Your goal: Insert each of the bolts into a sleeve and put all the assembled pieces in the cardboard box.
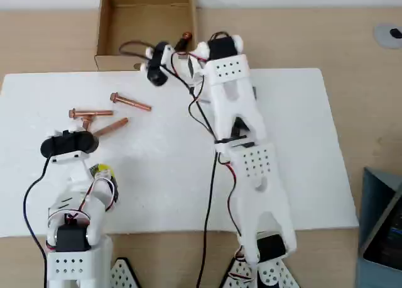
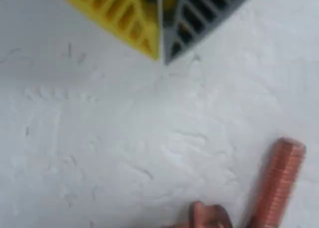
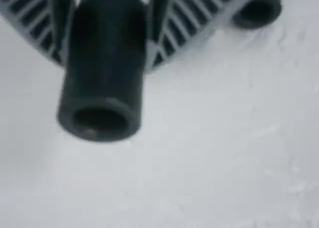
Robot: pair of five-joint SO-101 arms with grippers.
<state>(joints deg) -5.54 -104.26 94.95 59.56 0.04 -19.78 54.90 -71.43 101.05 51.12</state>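
Bolts (image 1: 92,113), four in copper, lie loose on the white board (image 1: 301,175) just beyond the left arm. From above, the left jaws show yellow at the arm's right side, nearer the base than the black wrist camera (image 1: 68,143). The left wrist view shows them pressed together and empty, tips close over the board. A threaded shank (image 2: 277,185) lies nearby, and a bolt head (image 2: 209,217) is cut off at the frame edge. Bare board lies between the two arms. Farther off, the right jaws clench a black sleeve (image 3: 102,83), open end outward; a second sleeve (image 3: 256,9) is partly hidden behind them. Beyond stands the cardboard box (image 1: 103,24) on the tabletop (image 1: 364,112). A copper tip (image 1: 186,36) at its right wall is half masked by wires (image 1: 200,109).
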